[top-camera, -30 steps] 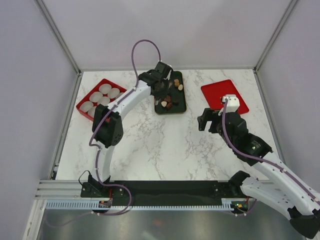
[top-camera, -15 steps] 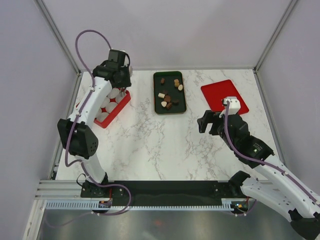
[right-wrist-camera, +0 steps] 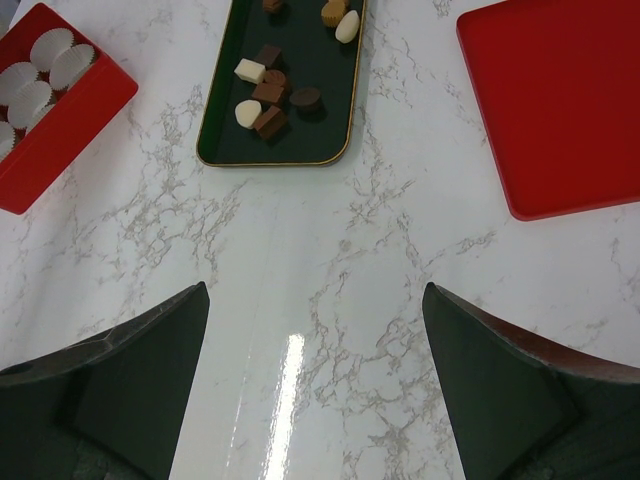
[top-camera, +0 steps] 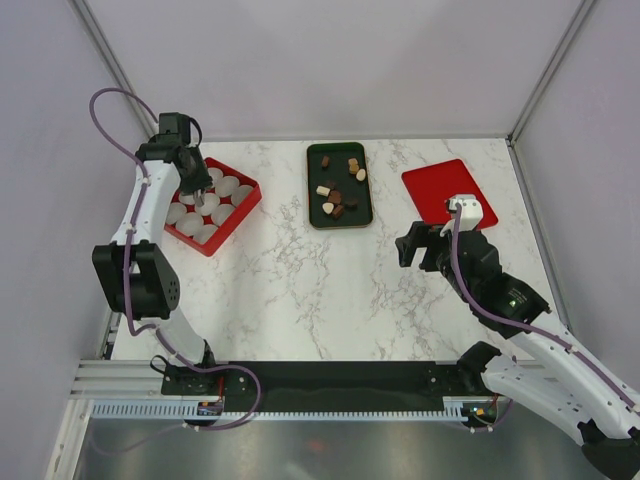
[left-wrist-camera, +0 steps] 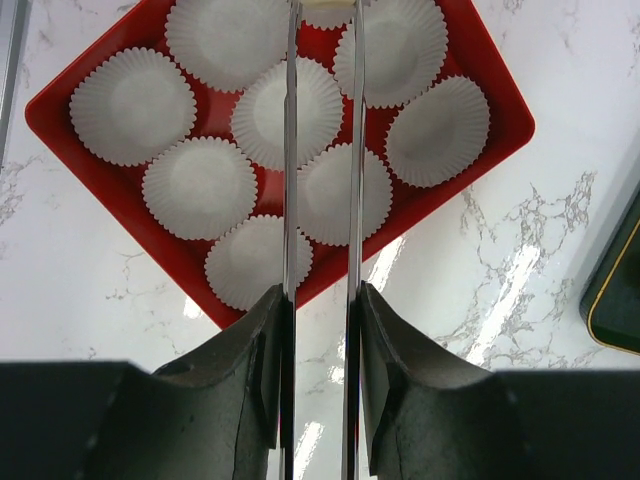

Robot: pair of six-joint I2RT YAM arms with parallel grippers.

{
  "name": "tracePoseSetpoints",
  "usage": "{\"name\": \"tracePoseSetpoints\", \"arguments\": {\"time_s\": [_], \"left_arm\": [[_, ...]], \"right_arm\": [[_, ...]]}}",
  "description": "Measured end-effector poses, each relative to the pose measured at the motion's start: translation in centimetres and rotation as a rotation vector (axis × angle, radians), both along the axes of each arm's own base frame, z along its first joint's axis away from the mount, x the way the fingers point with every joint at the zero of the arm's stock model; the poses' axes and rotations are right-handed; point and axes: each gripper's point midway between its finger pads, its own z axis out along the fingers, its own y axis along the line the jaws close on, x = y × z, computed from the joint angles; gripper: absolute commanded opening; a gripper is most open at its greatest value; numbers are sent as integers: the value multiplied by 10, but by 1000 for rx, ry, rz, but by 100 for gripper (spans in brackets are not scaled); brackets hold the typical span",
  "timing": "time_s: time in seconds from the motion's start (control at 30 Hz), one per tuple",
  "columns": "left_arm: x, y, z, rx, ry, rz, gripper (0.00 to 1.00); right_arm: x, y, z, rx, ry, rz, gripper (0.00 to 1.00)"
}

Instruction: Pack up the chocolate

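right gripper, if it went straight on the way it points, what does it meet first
Most likely the back wall, beyond the dark tray of chocolate; nothing stands between it and the right gripper, though depth is unclear.

The chocolate (right-wrist-camera: 268, 93) lies loose on a dark green tray (right-wrist-camera: 305, 140), roughly ten small pieces in a single layer; in the tray's nearer half sits a close cluster: a white block (right-wrist-camera: 250, 71), a cream oval (right-wrist-camera: 247, 113), several brown squares (right-wrist-camera: 268, 55) and a dark round piece (right-wrist-camera: 305, 97), some of them touching; in the tray's farther half, apart from the cluster, a tan piece (right-wrist-camera: 333, 12) lies just beside a second cream oval (right-wrist-camera: 349, 25); a dark brown piece (top-camera: 325, 161) lies alone toward the far left corner.
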Motion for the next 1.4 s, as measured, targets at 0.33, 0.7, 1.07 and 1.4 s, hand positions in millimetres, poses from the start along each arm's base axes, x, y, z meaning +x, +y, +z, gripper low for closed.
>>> {"name": "tracePoseSetpoints", "arguments": {"time_s": [0.33, 0.7, 1.07, 1.4], "left_arm": [[5, 3, -4, 1, -4, 7, 35], [27, 5, -40, 6, 62, 10, 40], [42, 9, -44, 23, 49, 21, 48], [43, 8, -39, 21, 36, 17, 49]], "right_arm": [[0, 0, 0, -4, -2, 0, 97], [2, -3, 0, -18, -6, -10, 97], [4, -6, -2, -42, -7, -25, 97], [4, -5, -3, -42, -4, -23, 97]]}}
